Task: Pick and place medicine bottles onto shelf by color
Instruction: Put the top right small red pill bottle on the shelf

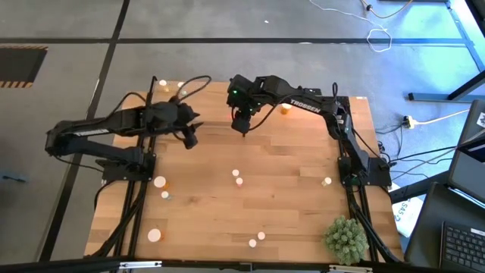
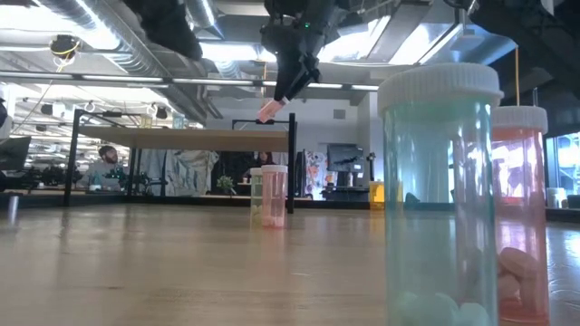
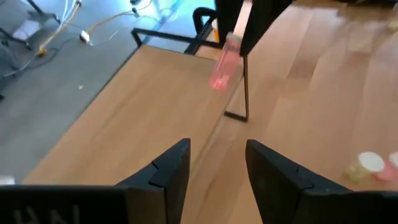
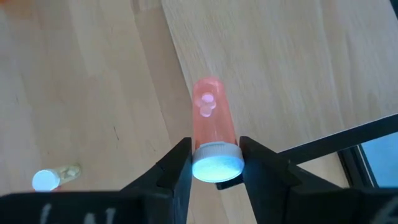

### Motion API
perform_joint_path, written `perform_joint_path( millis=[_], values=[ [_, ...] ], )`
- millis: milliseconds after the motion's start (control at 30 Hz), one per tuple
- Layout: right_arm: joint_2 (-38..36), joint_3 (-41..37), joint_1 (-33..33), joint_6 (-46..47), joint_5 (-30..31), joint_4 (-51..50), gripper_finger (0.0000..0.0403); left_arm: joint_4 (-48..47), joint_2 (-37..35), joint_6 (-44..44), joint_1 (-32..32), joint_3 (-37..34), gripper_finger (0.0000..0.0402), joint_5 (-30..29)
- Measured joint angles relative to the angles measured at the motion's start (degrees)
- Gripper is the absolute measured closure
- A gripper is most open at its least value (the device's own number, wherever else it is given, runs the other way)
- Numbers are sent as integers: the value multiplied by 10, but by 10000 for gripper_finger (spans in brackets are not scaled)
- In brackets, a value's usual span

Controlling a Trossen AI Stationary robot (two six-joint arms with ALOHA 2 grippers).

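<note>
Above the shelf (image 3: 155,81), right gripper (image 4: 216,163) clamps a white-capped reddish bottle (image 4: 213,121); left gripper (image 3: 217,171) open

The right arm (image 1: 307,104) carries the white word "TROSSEN"; nothing else is legible.

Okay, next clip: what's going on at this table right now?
The right claw is shut on a reddish medicine bottle, gripping it at the white cap and holding it in the air over the shelf. The left claw hangs open and empty nearby, over the shelf. More bottles are scattered on the table, beside a spiky green plant ball.
</note>
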Motion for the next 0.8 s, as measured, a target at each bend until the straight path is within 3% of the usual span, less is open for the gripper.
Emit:
perform_joint_path(
  millis=[267, 800],
  values=[
    [0, 0, 0, -29, -10, -2, 278, 36, 50, 24, 40, -1, 251, 39],
    [0, 0, 1, -28, -25, 10, 278, 157, 152, 128, 191, -1, 250, 337]
  ],
)
